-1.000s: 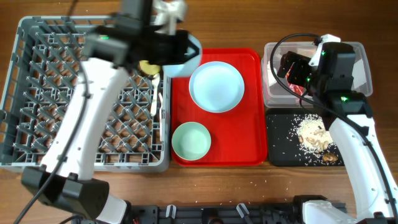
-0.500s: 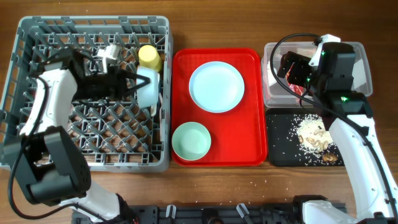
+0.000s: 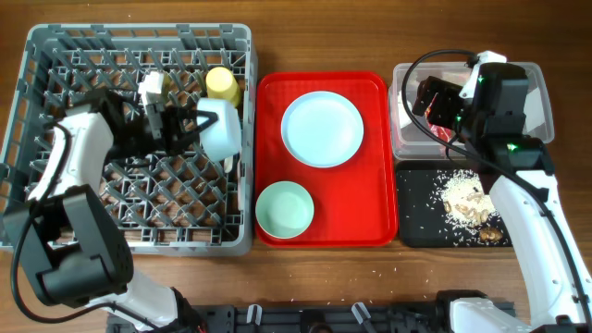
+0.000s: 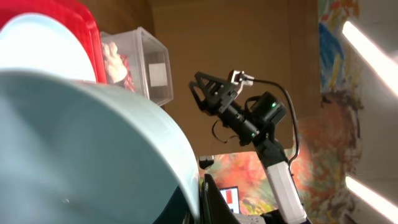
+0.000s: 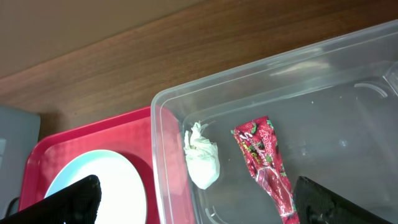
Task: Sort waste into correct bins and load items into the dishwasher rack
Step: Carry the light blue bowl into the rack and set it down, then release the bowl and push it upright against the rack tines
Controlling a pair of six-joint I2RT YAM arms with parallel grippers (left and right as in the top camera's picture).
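My left gripper (image 3: 196,126) is shut on the rim of the light blue bowl (image 3: 224,130) and holds it on its side among the pegs of the grey dishwasher rack (image 3: 55,55). That bowl (image 4: 81,149) fills the lower left of the left wrist view. The yellow cup (image 3: 222,84) stands in the rack behind it. The light blue plate (image 3: 322,129) and mint green bowl (image 3: 284,209) sit on the red tray (image 3: 375,92). My right gripper (image 3: 433,104) hovers open and empty over the clear tub (image 5: 261,93), which holds the napkin (image 5: 203,160) and red wrapper (image 5: 267,165).
The black tray (image 3: 416,222) in front of the clear tub (image 3: 536,88) holds rice scraps (image 3: 465,200). A few grains lie on the wooden table near the front edge. The red tray stands between the rack and the bins.
My left arm has swung from above the rack's right edge down into the rack, carrying the light blue bowl and tipping it on its side. The right arm has not moved.
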